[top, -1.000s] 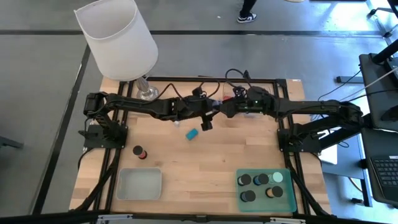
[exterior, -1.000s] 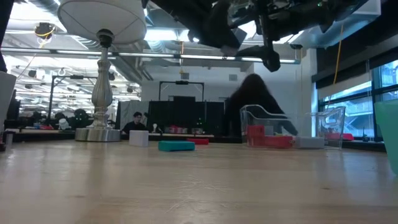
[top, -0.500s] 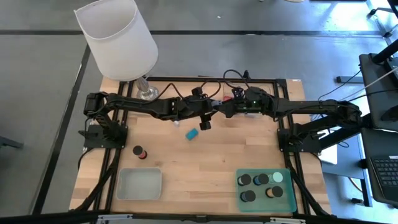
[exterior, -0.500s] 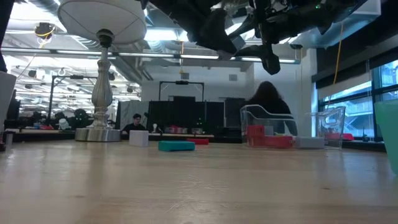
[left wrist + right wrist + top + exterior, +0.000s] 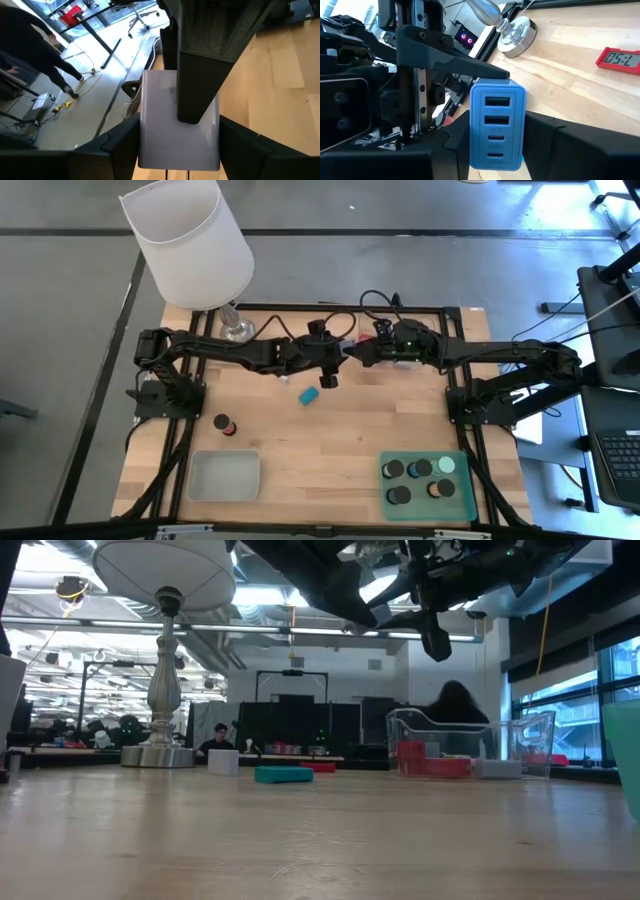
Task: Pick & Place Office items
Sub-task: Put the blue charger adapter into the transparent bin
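Both arms meet above the far middle of the wooden table (image 5: 330,435), to the right of the lamp (image 5: 190,240) as the overhead camera shows it. The right gripper (image 5: 495,150) is clamped on a lilac-blue USB charger block (image 5: 497,125), its fingers pressed against the block's two sides; four port slots show on the block's face. The left gripper (image 5: 177,150) faces it from the lamp side: its two fingers flank the pale back of the same block (image 5: 177,122), and the pictures do not settle whether they press on it or stand just off it. One dark finger of the right gripper crosses the block's pale face in the left wrist view.

On the table just in front of the meeting grippers, away from the lamp, lies a teal block (image 5: 309,395). Farther from the lamp, towards the near edge, a short dark cylinder with a red top (image 5: 225,425) stands near the grey tray (image 5: 224,476). The green tray (image 5: 428,485), at the near corner farthest from the lamp, holds five dark cylinders with coloured tops. A red digital clock (image 5: 619,60) lies on the wood not far from the lamp's metal base (image 5: 516,34).
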